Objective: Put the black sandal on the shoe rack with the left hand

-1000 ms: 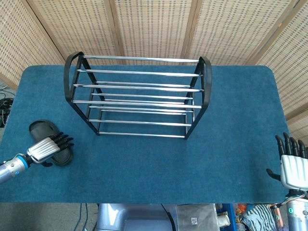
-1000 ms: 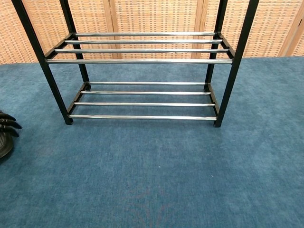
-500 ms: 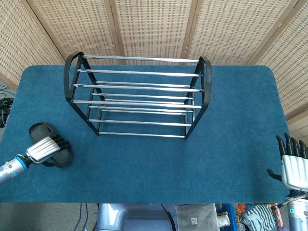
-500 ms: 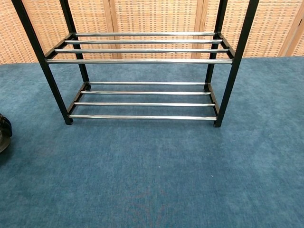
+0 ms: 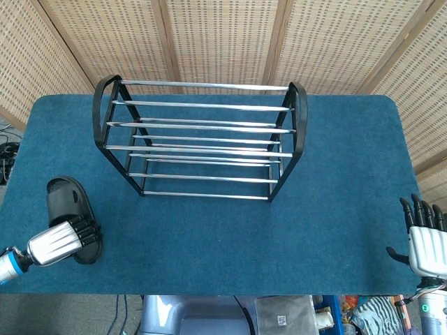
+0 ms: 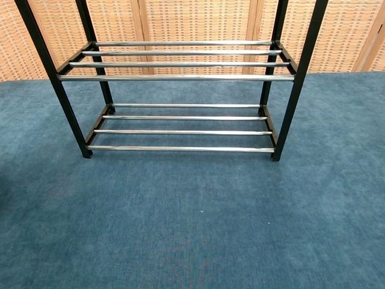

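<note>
Pulled back toward the near-left corner since a second ago: left hand (image 5: 61,241) now lower in the head view, and black sandal (image 5: 70,216) swung with it, lengthwise now, toe end pointing away. Gone from the chest view entirely, both hand and sandal. Fingers curled over the near end of the sandal, apparently gripping it; cannot tell for certain whether clamped or merely resting on top. Sandal over the blue surface (image 5: 209,230), well left of the shoe rack (image 5: 202,139) and nearer the front edge.

For the step in hand: confirm a firm hold on the sole edge, then raise well clear of the surface, carry right and away toward the rack's open front, and keep the sole level so as to span two rails rather than slip between them.

Right hand (image 5: 426,241) idle at the near-right corner, fingers straight and apart, holding nothing.
</note>
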`<state>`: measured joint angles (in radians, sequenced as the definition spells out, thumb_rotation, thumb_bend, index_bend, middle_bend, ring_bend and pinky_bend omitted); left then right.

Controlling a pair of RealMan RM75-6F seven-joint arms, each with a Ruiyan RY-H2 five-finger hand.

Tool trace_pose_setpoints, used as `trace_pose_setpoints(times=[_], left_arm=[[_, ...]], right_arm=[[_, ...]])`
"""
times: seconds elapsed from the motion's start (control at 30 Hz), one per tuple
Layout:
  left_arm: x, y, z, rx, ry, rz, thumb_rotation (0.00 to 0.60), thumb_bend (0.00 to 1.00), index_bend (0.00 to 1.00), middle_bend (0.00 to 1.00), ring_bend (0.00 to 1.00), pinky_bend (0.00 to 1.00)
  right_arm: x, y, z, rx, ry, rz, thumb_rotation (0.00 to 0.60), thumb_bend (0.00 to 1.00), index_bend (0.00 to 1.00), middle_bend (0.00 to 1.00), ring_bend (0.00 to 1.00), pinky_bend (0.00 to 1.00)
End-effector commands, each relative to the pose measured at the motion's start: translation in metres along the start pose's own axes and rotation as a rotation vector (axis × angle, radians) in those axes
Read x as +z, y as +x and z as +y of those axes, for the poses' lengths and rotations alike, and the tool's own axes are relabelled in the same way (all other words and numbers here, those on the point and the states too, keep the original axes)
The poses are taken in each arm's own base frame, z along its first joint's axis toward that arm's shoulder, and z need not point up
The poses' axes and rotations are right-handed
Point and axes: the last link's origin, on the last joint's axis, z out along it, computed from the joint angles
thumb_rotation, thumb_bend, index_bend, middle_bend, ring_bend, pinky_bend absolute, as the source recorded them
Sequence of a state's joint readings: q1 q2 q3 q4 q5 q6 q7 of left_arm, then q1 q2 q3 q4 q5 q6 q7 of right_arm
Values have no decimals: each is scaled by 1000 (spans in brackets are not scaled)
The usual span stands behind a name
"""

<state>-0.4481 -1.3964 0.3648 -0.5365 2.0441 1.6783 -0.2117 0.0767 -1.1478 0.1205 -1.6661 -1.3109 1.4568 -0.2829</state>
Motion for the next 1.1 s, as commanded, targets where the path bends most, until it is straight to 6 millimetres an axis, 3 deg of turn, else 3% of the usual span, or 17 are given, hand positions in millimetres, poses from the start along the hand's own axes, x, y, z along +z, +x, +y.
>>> trace_pose_setpoints(times=[0.03, 0.23, 0.43, 0.63, 0.9, 1.1], left_arm=[[-17, 19, 31, 66, -100, 73, 600, 174, 640, 513, 402, 411], [-25, 39, 68, 132, -253, 172, 600, 174, 648, 517, 402, 412], [-20, 60, 84, 167, -342, 253, 600, 174, 651, 517, 402, 413], [12, 86, 65, 229, -396, 366, 600, 174, 657, 517, 402, 413], [70, 114, 43, 238, -555, 546, 600, 174, 662, 518, 401, 414], [108, 129, 32, 282, -589, 562, 600, 174, 662, 516, 402, 414]], right_arm=[[-1, 1, 0, 6, 4, -3, 600, 0, 0, 0, 0, 0], [-3, 3, 2, 25, 6, -7, 600, 0, 0, 0, 0, 0], [-2, 6, 5, 41, 4, -10, 600, 0, 0, 0, 0, 0], [0, 6, 7, 43, -5, -16, 600, 0, 0, 0, 0, 0], [4, 4, 11, 30, -29, -19, 600, 0, 0, 0, 0, 0], [7, 0, 12, 20, -46, -34, 600, 0, 0, 0, 0, 0]])
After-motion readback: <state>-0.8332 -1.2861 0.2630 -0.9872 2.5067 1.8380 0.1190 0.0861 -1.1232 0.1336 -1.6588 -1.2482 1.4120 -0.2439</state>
